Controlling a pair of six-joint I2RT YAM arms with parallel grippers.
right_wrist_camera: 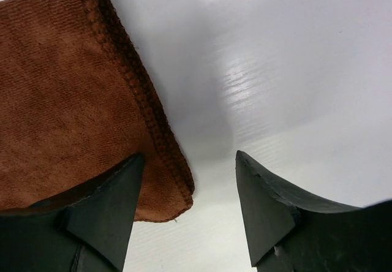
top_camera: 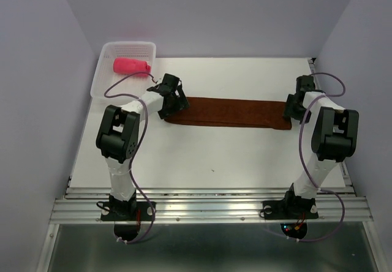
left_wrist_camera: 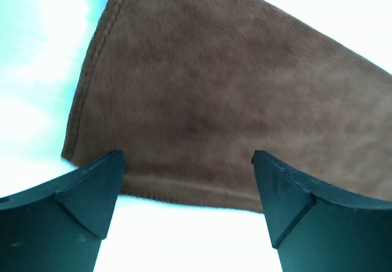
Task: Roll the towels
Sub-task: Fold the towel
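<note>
The rust brown towel (top_camera: 226,113) lies flat as a long strip across the middle of the table. My left gripper (top_camera: 175,108) stands open over its left end; in the left wrist view the towel (left_wrist_camera: 214,88) fills the upper part and its near edge runs between the open fingers (left_wrist_camera: 92,186). My right gripper (top_camera: 293,111) is open at the towel's right end. There the corner of the towel (right_wrist_camera: 67,88) lies by the left finger (right_wrist_camera: 107,204), which overlaps it. The pink-red towel (top_camera: 131,65) lies rolled in the basket.
The white perforated basket (top_camera: 98,79) stands at the table's back left corner, just behind my left arm. The white table (top_camera: 214,155) runs to a metal rail at its near edge, where both arm bases are bolted. Grey walls close in the sides and back.
</note>
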